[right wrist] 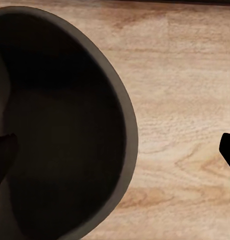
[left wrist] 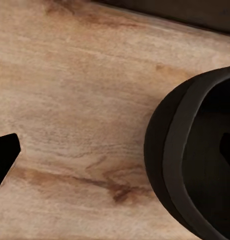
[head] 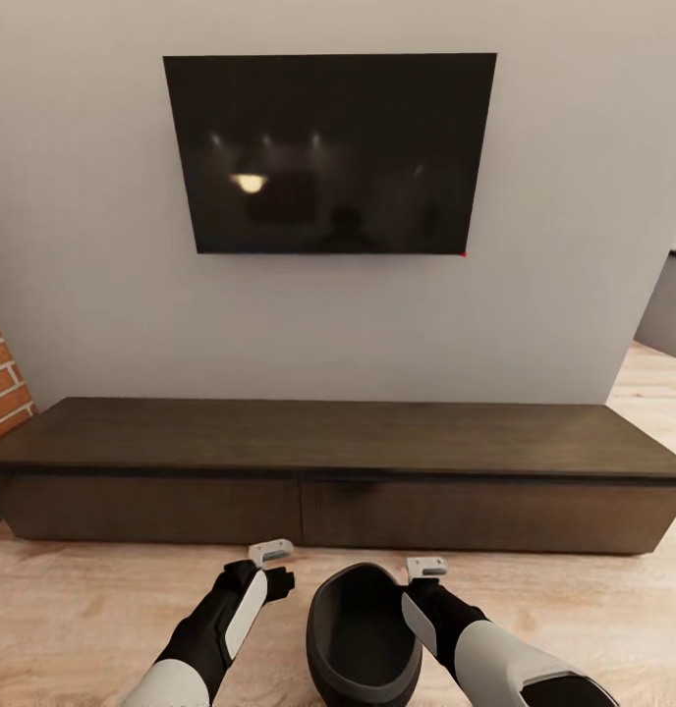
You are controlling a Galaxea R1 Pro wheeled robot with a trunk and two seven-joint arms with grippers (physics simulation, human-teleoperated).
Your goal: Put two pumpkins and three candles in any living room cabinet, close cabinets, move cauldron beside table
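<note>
My two arms reach forward and low over the pale wood-plank floor point(head: 73, 609), elbows bent, forearms converging toward the long, low dark-brown wooden cabinet point(head: 328, 471) that runs across the far side against the grey wall point(head: 83, 245). Both of its wide flat drawer fronts sit flush and closed. Above it hangs a black flat television screen point(head: 330, 152), and a strip of red-brick fireplace point(head: 2, 378) shows at the far left.

Between my wrists, on the floor near me, stands the round black cauldron point(head: 363, 638), its dark hollow open upward. My right gripper point(head: 426, 568) is at its right rim; in the right wrist view one dark fingertip point(right wrist: 3, 155) lies over the cauldron's point(right wrist: 64, 125) inside and the other over bare floor, so the jaws are spread wide and straddle the rim, closed on nothing that I can see.

My left gripper point(head: 270, 553) hovers just left of the cauldron, apart from it. In the left wrist view the cauldron's point(left wrist: 195, 160) wall is to one side, with floor between; both fingertips show, far apart, so it is wide open.
</note>
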